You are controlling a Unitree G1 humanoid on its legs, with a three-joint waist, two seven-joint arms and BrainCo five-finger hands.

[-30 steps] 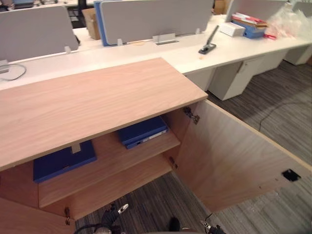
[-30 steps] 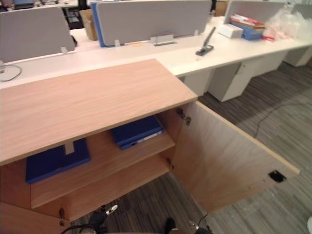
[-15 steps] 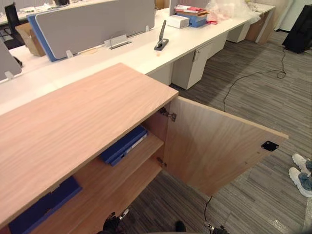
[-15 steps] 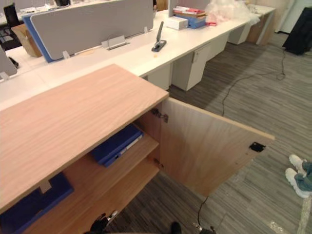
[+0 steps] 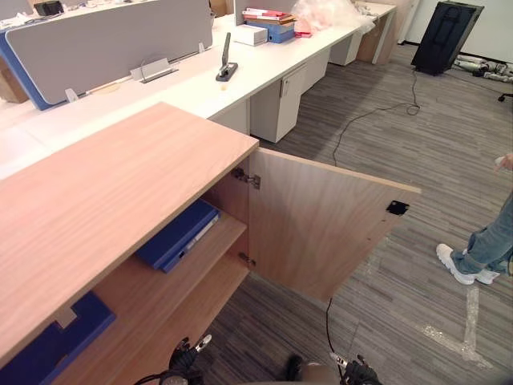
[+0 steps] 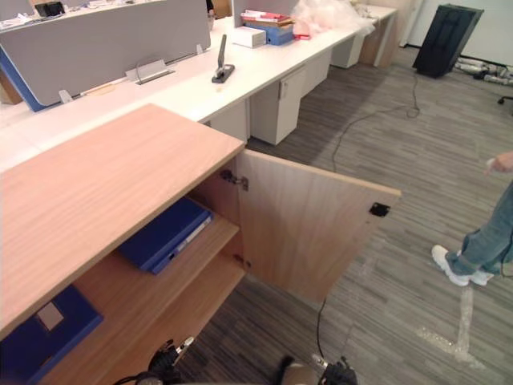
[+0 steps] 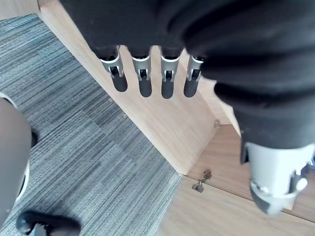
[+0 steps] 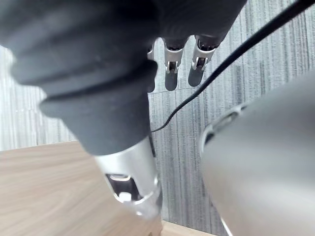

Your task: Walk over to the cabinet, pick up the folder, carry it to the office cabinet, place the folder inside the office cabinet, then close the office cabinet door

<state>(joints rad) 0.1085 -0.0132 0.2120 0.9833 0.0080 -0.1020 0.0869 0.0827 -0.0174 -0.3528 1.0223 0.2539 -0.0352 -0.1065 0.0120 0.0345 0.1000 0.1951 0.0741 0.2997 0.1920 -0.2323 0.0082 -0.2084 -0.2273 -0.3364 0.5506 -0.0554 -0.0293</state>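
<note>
Folder [image 5: 175,235] flat on woodgrain shelf [image 5: 172,273] | left hand [image 7: 141,73] released | right hand [image 8: 172,69] seemingly released

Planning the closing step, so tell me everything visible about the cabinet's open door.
The door is a flat panel of light wood-look board, swung wide open at the cabinet's right end, upright above the grey carpet. Two metal hinges fix it to the cabinet's side wall, one high, one low. A small dark fitting sits near its free upper corner.
</note>
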